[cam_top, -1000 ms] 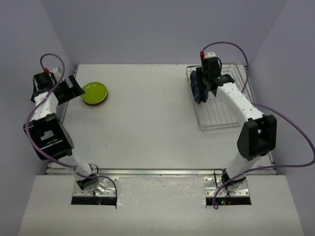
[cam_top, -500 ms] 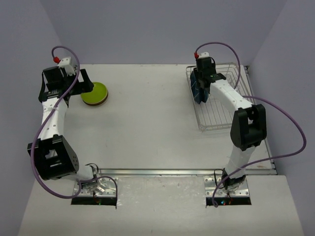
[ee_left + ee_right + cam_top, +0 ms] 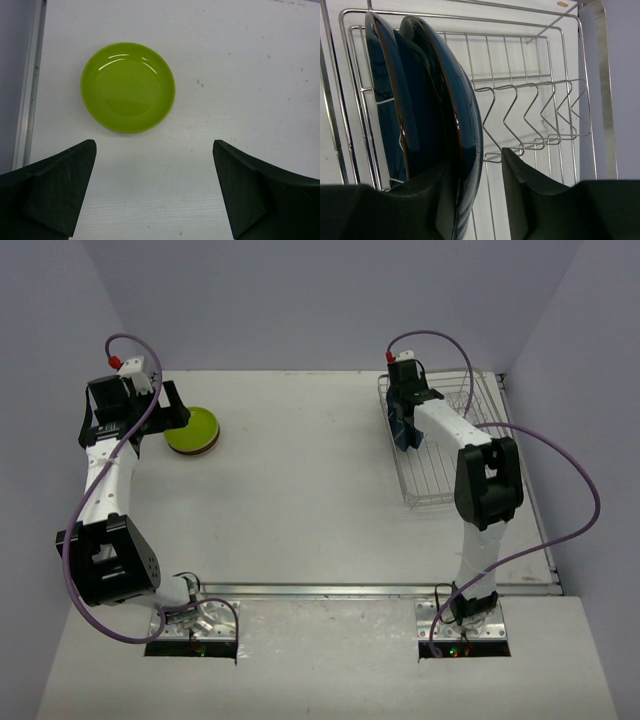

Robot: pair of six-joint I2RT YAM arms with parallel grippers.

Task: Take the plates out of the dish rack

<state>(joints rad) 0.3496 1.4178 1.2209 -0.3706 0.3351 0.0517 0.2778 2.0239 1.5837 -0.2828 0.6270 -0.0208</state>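
At the far right of the desk (image 3: 310, 490), the right arm reaches, bent at the elbow, into the dish rack (image 3: 440, 478). The right gripper (image 3: 477, 165) hangs over the rack's left end, its fingers partly drawn in astride the rim of the nearer dark blue plate (image 3: 445, 100), with a sliver of gap showing on the right side. That plate and a second blue plate (image 3: 382, 90) stand on edge side by side, faces turned left and right and rims running near to far. At far left the left arm is bent, its left gripper (image 3: 154, 145) spread wide above the lime green plate (image 3: 128, 87), which lies flat and face up.
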